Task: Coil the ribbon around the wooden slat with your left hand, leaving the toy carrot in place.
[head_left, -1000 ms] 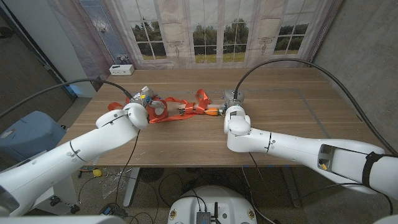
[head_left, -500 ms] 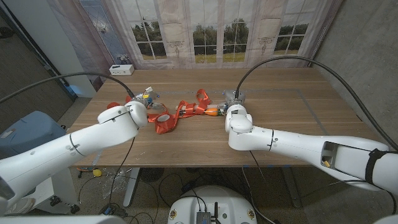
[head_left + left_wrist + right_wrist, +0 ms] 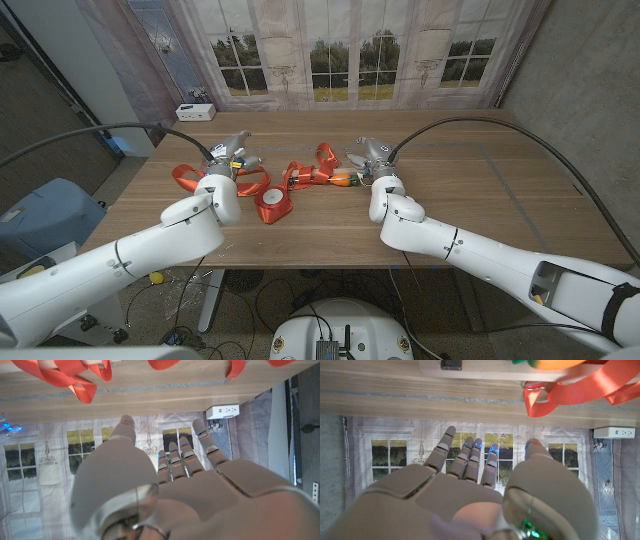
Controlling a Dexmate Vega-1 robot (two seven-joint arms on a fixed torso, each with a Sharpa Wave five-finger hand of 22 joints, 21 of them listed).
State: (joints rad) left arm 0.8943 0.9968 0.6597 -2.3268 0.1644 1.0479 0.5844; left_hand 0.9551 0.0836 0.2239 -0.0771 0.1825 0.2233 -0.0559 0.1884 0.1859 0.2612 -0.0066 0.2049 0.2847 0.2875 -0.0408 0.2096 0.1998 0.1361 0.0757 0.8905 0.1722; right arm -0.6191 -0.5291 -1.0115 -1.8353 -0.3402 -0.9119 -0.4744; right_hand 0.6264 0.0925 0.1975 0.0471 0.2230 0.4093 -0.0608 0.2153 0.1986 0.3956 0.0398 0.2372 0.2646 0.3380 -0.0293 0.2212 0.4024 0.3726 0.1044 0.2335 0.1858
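The orange ribbon (image 3: 300,175) lies in loops across the middle of the table, with one coiled bunch (image 3: 270,205) nearer the front edge. A toy carrot (image 3: 343,180) sits at the ribbon's right end, on a pale wooden slat (image 3: 485,367) that the ribbon partly hides. My left hand (image 3: 232,152) hovers over the ribbon's left loops (image 3: 65,375), fingers spread, holding nothing. Just behind the carrot (image 3: 547,364), my right hand (image 3: 368,152) is raised with its fingers apart and nothing in them; ribbon loops (image 3: 580,387) lie to its left.
A white power strip (image 3: 195,112) sits at the table's back left corner, also in the left wrist view (image 3: 224,411). A curtained window wall runs behind the table. Black cables arc from both arms over the tabletop (image 3: 480,190).
My left hand let go of the ribbon, opened and lifted. The coiled bunch slid toward the front edge. My right hand rose off the slat by the carrot and spread its fingers.
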